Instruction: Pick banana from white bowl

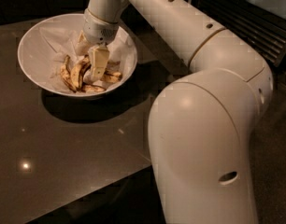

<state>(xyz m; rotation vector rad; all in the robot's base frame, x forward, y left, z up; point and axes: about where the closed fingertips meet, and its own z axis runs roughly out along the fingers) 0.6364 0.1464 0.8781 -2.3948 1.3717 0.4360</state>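
The white bowl [38, 38] stands at the back left of the dark table, lined with crumpled white paper. Several brown-speckled bananas lie in its front half. The plumpest, yellowest banana [79, 73] lies curved near the middle of the pile. My gripper [97, 65] reaches down at a tilt into the bowl from the long white arm. It is low among the bananas, just right of the plump one and touching or nearly touching the pile. It hides part of the fruit beneath it.
Thinner, darker bananas lie beside it: one at the left [65, 73], one at the right [111, 76], one at the front [93, 88]. My large white arm housing [203, 139] fills the right foreground. A dark slatted panel [255, 27] runs along the back right.
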